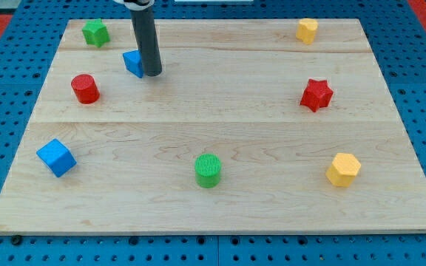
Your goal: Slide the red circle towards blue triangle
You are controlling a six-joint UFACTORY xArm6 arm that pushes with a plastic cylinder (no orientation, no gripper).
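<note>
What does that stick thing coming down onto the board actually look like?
It is a plain, straight rod, dark grey to black, round like a pipe and smooth, with no markings or cables showing. It enters from the view's top under a paler fitting, mostly cut off. My tip is blunt and flat, with no jaws. It ends just right of the blue triangle.

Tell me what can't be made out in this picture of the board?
- Blue triangle: its right part is hidden behind the rod, so its shape is unclear.
- My tip: whether it touches that block cannot be told.
- The arm above the rod: cut off by the view's top.
- Red circle: fully visible.
</note>
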